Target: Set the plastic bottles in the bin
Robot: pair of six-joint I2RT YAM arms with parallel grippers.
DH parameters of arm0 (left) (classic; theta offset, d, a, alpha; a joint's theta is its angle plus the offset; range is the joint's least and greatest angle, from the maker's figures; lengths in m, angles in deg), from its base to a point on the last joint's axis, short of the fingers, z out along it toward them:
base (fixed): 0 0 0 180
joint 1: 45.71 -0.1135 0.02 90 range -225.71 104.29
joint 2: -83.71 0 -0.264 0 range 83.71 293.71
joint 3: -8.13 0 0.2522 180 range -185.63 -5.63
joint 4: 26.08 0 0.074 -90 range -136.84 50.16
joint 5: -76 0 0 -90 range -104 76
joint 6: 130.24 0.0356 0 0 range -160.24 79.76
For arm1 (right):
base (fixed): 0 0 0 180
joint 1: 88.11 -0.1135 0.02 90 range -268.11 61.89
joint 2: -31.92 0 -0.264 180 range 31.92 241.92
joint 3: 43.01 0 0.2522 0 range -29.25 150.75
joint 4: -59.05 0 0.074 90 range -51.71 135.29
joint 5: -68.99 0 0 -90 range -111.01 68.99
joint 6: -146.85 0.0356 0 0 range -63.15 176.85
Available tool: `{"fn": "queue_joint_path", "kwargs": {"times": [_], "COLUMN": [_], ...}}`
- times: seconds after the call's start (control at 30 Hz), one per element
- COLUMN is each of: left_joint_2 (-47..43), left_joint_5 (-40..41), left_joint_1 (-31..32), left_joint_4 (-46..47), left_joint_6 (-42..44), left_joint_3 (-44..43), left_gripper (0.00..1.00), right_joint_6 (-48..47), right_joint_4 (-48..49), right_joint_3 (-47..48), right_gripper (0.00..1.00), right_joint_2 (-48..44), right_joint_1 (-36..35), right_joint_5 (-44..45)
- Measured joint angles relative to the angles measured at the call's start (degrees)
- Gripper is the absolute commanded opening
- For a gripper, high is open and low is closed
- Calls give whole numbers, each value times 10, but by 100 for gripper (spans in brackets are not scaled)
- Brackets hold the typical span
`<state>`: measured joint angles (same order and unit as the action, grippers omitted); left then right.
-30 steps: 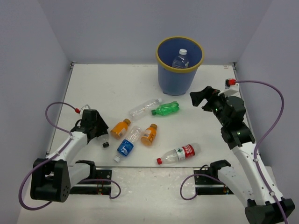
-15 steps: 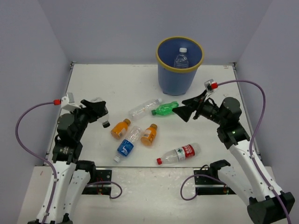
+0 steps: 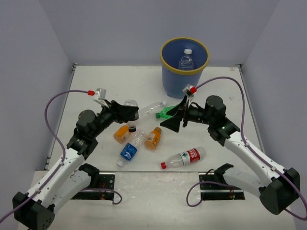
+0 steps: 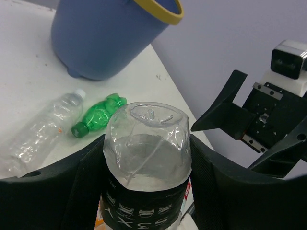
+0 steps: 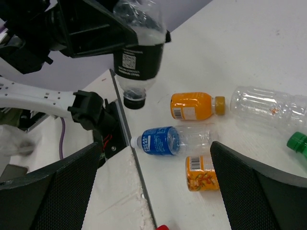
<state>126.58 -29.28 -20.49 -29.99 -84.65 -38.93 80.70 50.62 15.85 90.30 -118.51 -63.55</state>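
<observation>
Plastic bottles: one clear bottle [image 3: 185, 61] stands inside the bin [image 3: 180, 85]; six lie on the desk [image 3: 105, 86]; one is held in the air.
Held bottle: black-labelled bottle [image 4: 146, 163], cap down, pinched between the left fingers [image 4: 53, 196], above the desk.
Right fingers [image 5: 62, 191]: spread wide, holding nothing, near the green bottle [image 3: 166, 112].
Desk group: long clear bottle [image 3: 147, 109] beside the green one; left orange bottle [image 3: 123, 132]; right orange bottle [image 3: 153, 138]; blue-labelled bottle [image 3: 129, 149] between them; red-labelled bottle [image 3: 184, 157] nearest the arm bases.
Bin: upright, far side of the desk.
</observation>
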Motion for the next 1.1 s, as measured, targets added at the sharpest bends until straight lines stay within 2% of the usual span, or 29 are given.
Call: {"fn": "queue_joint_path", "kwargs": {"times": [0.27,0.4,0.43,0.47,0.5,0.57,0.6,0.67,0.8,0.93,1.1], "left_joint_2": [90,104,105,105,106,106,105,105,96,80,55], "left_joint_5": [47,83,92,101,108,116,120,131,158,206,368], "left_joint_1": [95,134,142,148,152,158,159,160,161,164,162], "left_joint_4": [71,93,95,98,100,105,107,107,89,21,-110], "left_joint_6": [-2,-9,-11,-11,-13,-15,-16,-14,-9,7,17], "left_joint_3": [-19,-22,-22,-22,-22,-22,-22,-22,-25,-59,-121], "left_gripper": [5,5,5,5,9,36,54,100,100,100,100], "right_joint_6": [15,53,60,69,76,88,91,97,90,72,54], "right_joint_4": [77,172,194,217,235,262,273,290,289,240,148], "right_joint_3": [24,14,11,7,4,2,2,-2,-5,-5,32], "right_gripper": [98,92,89,81,65,45,32,22,21,21,23], "right_joint_2": [87,139,149,158,166,178,182,185,174,134,89], "right_joint_1": [-73,-101,-107,-113,-118,-123,-125,-125,-129,-125,-45], "right_joint_5": [-4,24,35,47,57,68,74,82,121,207,292]}}
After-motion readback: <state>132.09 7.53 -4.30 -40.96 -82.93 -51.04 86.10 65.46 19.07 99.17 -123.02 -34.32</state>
